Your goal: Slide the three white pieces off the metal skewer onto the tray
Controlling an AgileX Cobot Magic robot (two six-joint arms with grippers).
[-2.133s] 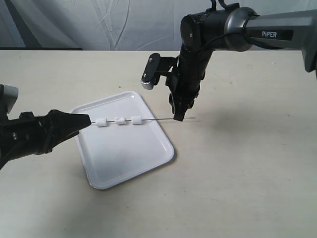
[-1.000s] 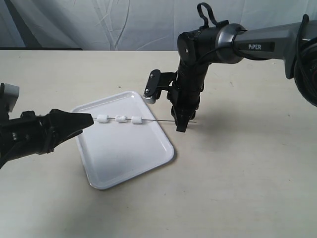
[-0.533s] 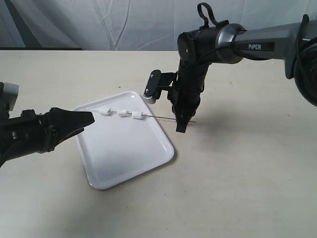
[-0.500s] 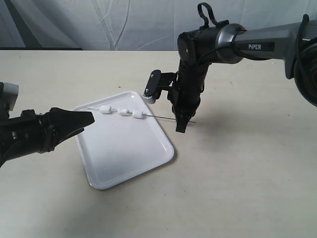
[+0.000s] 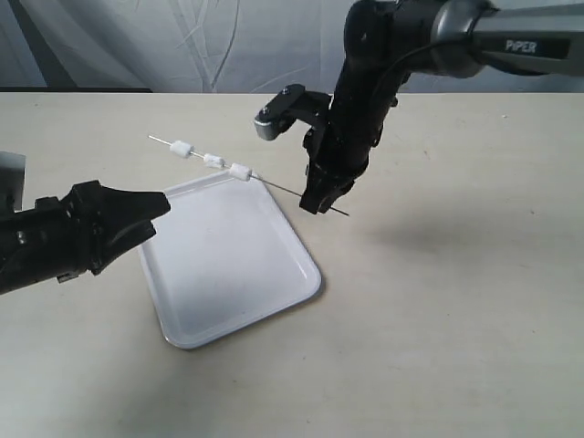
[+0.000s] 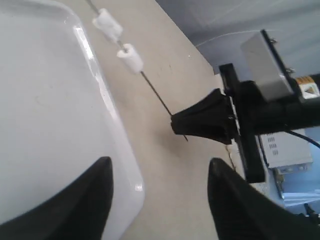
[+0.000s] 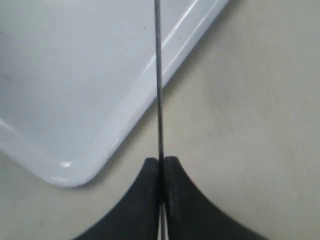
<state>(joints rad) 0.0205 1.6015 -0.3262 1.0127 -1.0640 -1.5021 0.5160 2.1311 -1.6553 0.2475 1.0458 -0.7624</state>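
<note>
My right gripper [image 5: 315, 203] is shut on one end of the metal skewer [image 5: 274, 183], which slants up and to the left over the far edge of the white tray [image 5: 274, 285]. Three white pieces [image 5: 212, 160] sit spaced along its raised free end. In the right wrist view the skewer [image 7: 158, 80] runs straight out from the right gripper [image 7: 161, 161] across the tray [image 7: 75, 75]; the pieces are out of that view. My left gripper [image 5: 162, 206] is open and empty, raised beside the tray's left side. The left wrist view shows the left gripper [image 6: 160, 167], two pieces [image 6: 129, 56] and the tray [image 6: 45, 110].
The tray lies on a beige tabletop [image 5: 438, 319]. A pale cloth backdrop [image 5: 182, 41] hangs behind the table. The right arm's wrist camera block [image 5: 278, 108] juts out to the left above the tray's far corner.
The left gripper has stayed open. The right gripper has lifted and tilted the skewer, so its free end with the three pieces has risen up and left above the tray.
</note>
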